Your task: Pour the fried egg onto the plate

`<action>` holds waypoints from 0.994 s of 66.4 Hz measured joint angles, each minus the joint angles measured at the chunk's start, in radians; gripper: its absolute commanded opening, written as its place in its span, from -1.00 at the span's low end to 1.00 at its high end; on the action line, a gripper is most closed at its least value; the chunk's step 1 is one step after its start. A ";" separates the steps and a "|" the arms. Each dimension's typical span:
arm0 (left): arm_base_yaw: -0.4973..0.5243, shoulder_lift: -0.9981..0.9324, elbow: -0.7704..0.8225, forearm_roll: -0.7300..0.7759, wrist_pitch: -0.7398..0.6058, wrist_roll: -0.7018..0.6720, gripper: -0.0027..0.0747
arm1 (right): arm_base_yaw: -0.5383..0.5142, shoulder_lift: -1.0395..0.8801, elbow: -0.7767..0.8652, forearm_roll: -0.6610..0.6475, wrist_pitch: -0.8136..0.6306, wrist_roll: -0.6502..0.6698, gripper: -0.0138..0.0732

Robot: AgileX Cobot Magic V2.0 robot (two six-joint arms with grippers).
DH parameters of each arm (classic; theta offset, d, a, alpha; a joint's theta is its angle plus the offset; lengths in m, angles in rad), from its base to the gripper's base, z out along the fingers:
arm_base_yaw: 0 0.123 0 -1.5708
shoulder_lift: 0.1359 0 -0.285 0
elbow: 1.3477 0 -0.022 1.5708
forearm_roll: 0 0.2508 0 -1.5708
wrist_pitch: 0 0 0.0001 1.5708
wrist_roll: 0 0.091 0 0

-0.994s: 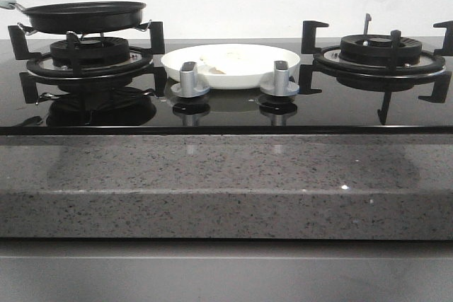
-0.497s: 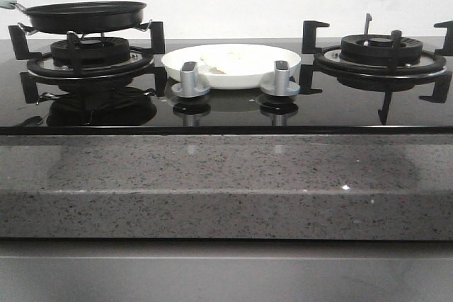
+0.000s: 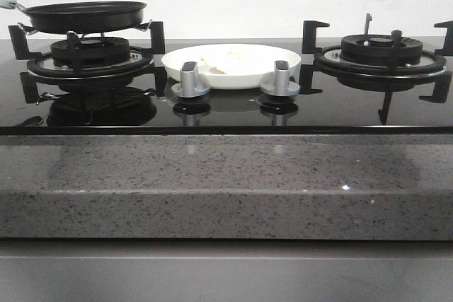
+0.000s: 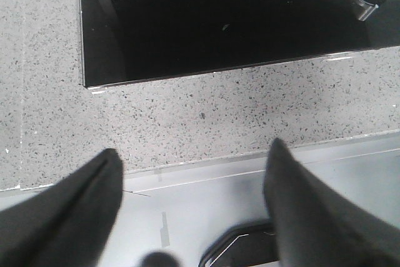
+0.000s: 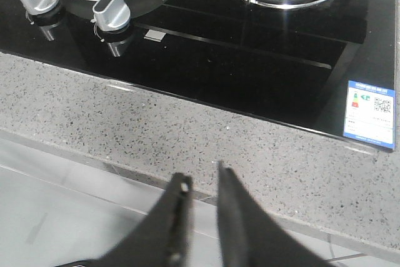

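Fried egg (image 3: 225, 59) on plate (image 3: 231, 65), pour seemingly complete; pan (image 3: 85, 15) parked on burner. Left hand (image 4: 194, 179) spread, right hand (image 5: 200, 182) nearly pressed together, both empty over worktop (image 5: 187, 136) edge.

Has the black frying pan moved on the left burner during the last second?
No. The frying pan sits at the same place above the left burner grate, its rim equally near the grate's right prong.

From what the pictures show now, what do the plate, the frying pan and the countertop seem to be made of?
The plate looks like glazed ceramic, though it may be melamine: plain white with a soft gloss. The frying pan seems to be dark coated metal with a matte, non-stick look. The countertop appears to be polished speckled stone, granite or an engineered kind: grey with fine dark grains.
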 measured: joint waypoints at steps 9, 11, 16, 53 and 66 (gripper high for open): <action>0.000 0.000 0.000 0.000 0.000 0.000 -0.33 | 0.000 0.000 0.000 0.000 0.000 -0.007 -0.84; 0.000 0.000 0.000 0.000 0.000 0.000 -0.44 | 0.000 0.000 0.000 0.000 0.000 -0.007 -0.84; 0.000 0.000 0.000 0.000 0.000 0.000 -0.68 | 0.000 0.000 0.000 0.000 0.000 -0.007 -0.84; 0.000 0.000 0.000 -0.002 0.000 0.000 -0.98 | 0.000 0.000 0.000 0.000 0.000 -0.007 -0.84; 0.000 0.000 0.000 -0.002 0.000 0.000 -0.98 | 0.000 0.000 0.000 0.000 0.000 -0.007 -0.84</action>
